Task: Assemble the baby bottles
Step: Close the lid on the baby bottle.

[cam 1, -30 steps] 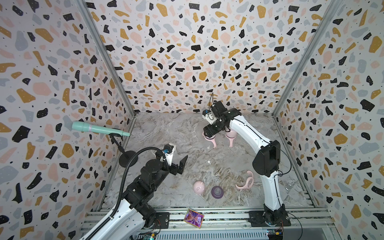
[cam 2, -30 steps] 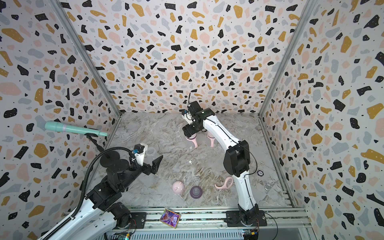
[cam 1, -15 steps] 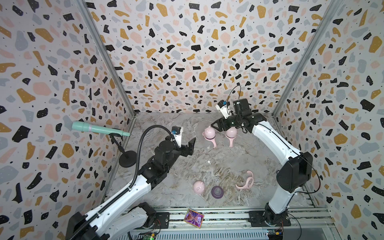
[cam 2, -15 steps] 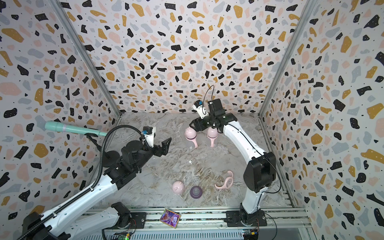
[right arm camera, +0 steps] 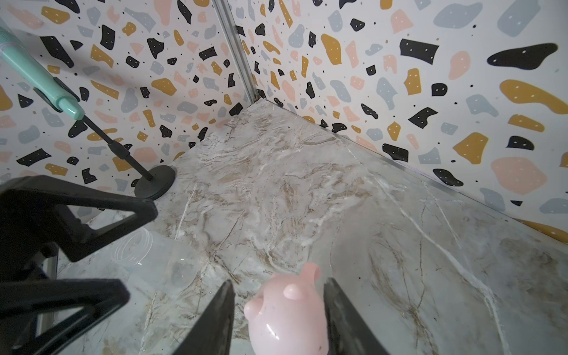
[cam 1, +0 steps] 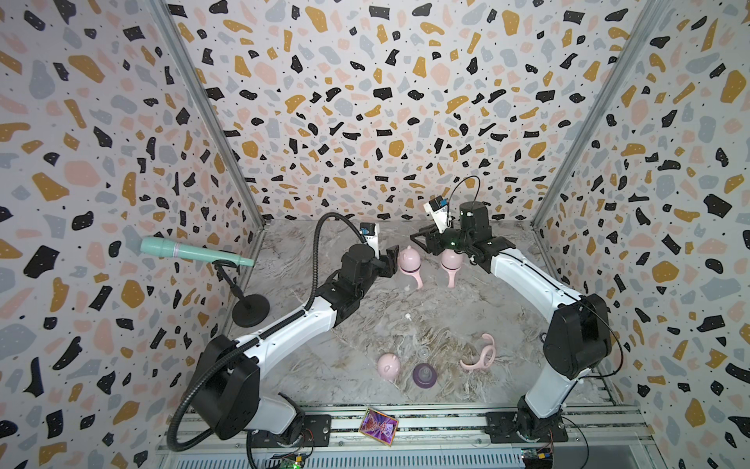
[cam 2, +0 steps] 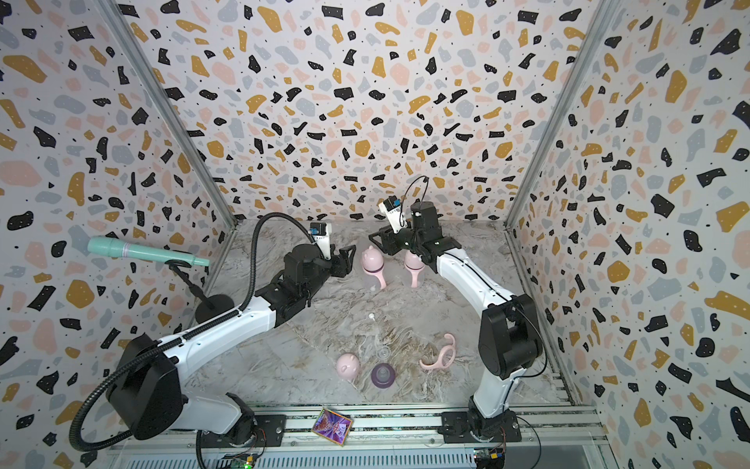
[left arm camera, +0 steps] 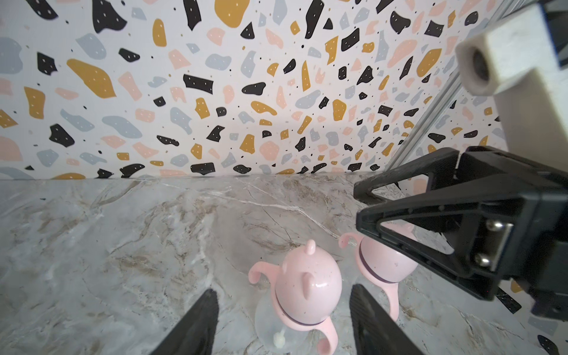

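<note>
While cap [cam 1: 388, 364], ring [cam 1: 424, 374] and collar [cam 1: 479, 357] wait in front, left gripper [left arm camera: 284, 292] straddles left bottle [left arm camera: 307, 289] and right gripper [right arm camera: 279, 282] the same bottle, upright at the rear; jaws apart, unclamped, likely to reposition it.

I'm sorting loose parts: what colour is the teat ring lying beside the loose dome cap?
The teat ring is purple, seen best in a top view.

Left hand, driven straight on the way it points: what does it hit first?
The clear plastic baby bottle with the pink eared dome cap: in the left wrist view it stands just ahead of the left hand, in line between its open fingers. Depth is uncertain, but nothing sits nearer.
</note>
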### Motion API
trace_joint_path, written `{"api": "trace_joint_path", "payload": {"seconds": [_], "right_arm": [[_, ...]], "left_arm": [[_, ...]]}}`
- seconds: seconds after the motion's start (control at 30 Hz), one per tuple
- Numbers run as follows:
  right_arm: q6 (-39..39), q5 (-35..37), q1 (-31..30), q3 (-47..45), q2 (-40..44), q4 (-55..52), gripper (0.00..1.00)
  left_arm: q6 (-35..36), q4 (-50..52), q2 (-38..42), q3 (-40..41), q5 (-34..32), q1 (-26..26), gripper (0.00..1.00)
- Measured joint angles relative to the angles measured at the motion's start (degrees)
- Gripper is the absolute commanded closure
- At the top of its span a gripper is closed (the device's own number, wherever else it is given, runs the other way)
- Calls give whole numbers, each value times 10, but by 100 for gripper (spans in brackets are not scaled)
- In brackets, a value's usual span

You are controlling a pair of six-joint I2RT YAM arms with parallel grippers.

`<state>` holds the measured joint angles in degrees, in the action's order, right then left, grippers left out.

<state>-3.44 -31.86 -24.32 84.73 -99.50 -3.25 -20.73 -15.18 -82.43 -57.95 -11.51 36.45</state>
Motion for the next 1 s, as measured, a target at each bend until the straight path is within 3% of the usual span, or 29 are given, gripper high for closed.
{"api": "trace_joint_path", "payload": {"seconds": [0.13, 0.57, 1.0], "right_arm": [[-3, 8, -8, -5, -4, 16, 60], [-17, 34, -22, -13, -55, 37, 69], [-28, 48, -26, -42, -55, 56, 72]], "left_arm": [[-12, -7, -26, -3, 1, 2, 35], [-24, -30, -87, -46, 3, 4, 42], [-26, -29, -155, -77, 7, 5, 50]]}}
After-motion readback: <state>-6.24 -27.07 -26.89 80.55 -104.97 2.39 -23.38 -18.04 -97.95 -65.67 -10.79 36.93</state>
